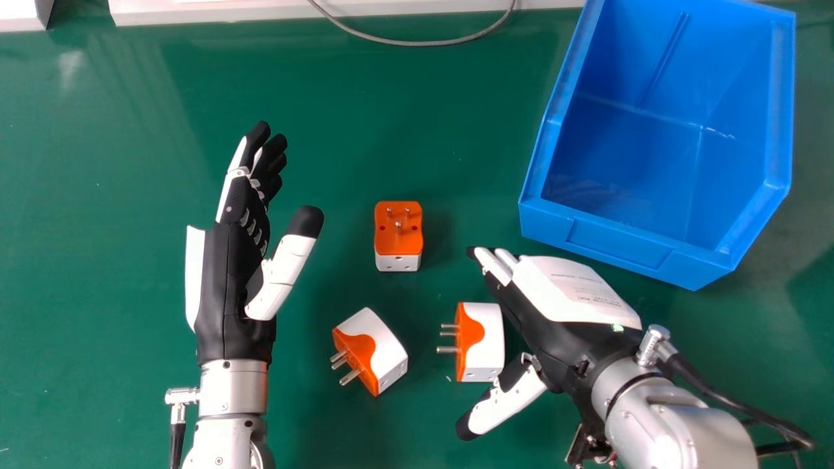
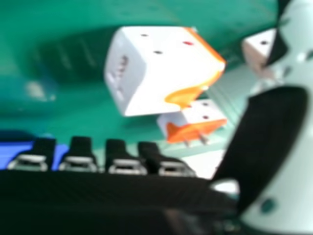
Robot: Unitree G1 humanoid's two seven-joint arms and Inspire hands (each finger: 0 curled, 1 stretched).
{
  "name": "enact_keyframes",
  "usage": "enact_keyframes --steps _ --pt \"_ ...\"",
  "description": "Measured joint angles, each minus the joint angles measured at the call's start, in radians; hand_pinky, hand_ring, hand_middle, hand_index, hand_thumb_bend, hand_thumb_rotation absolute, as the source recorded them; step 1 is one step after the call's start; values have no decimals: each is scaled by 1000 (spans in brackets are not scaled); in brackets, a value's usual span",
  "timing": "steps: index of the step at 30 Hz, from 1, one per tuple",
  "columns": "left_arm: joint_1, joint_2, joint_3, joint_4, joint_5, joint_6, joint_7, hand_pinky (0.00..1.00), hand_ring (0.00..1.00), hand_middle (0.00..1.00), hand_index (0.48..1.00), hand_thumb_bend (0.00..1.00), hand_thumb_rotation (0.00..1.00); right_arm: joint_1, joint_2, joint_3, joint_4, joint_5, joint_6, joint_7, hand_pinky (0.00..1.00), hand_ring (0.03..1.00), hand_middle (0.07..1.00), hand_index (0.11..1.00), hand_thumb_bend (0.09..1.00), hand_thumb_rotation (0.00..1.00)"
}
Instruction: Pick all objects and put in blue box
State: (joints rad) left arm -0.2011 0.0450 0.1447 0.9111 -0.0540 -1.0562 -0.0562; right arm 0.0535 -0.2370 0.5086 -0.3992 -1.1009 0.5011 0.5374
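Green desk, three orange-and-white plug adapters lying on it, all outside the blue box.

Far adapter: orange face up, pins pointing upward, between the two hands and beyond the other pair. Left adapter: tilted in plan, pins toward the near left. Right adapter: white body toward the right hand, pins pointing left.

Blue box: upright at the far right of the desk, open side up, beyond the right hand.

Right hand: comes in from the lower right, just beside the right adapter. Fingers extended, thumb spread well away from them; the adapter sits by the gap between. Clamped on nothing. Whether any part touches the adapter, cannot tell. Right hand view: one adapter large and close past the fingertips, two others farther off, part of the blue box near the fingertips.

Left hand: over the left part of the desk, palm toward the adapters. Fingers close together and slightly bent, thumb apart, holding nothing.

Grey cable: loops along the far edge, by a pale strip.
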Motion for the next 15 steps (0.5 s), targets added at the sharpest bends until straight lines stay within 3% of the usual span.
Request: enact_keyframes --steps 9,15 --pt "-3 0 0 0 -3 0 -3 937 910 902 905 949 704 -10 20 9 49 -6 -28 -28 860 965 980 946 931 94" --pt "-6 -1 0 0 -22 1 -14 937 911 902 908 949 696 -33 39 26 104 -1 -43 -52 706 907 939 914 907 37"
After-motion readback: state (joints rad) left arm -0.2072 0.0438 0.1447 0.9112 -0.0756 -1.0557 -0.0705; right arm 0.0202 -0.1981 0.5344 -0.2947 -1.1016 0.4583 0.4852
